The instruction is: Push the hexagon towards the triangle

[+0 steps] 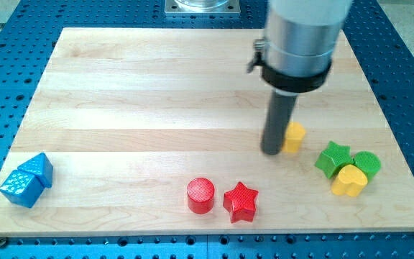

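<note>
A yellow hexagon (295, 137) lies at the right of the wooden board (157, 86), partly hidden behind my rod. My tip (272, 150) rests on the board touching the hexagon's left side. A blue triangle (39, 169) lies at the far left near the board's bottom edge, touching a blue block (20, 188) just below and left of it. The hexagon and the triangle are far apart.
A red cylinder (200, 195) and a red star (241, 202) sit near the bottom edge at centre. A green star (333, 158), a green block (367, 164) and a yellow heart (351, 180) cluster right of the hexagon. A blue perforated table surrounds the board.
</note>
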### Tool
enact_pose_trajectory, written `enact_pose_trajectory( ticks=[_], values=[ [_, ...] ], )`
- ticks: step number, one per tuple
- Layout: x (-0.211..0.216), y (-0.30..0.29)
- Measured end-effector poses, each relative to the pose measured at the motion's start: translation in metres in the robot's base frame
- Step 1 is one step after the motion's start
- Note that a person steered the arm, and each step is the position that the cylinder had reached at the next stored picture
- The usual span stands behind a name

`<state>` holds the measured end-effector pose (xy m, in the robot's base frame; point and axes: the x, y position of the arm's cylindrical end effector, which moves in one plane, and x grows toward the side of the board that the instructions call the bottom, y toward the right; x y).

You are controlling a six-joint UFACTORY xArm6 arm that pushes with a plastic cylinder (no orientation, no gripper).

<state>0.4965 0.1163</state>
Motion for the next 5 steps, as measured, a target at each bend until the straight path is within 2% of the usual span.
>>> enact_pose_trajectory(
  ticks=[1, 3, 4, 5],
  values=[
    [0.014, -0.015],
    [0.019, 0.037],
    [-0.03, 0.061],
    [-0.053, 0.081]
  ],
)
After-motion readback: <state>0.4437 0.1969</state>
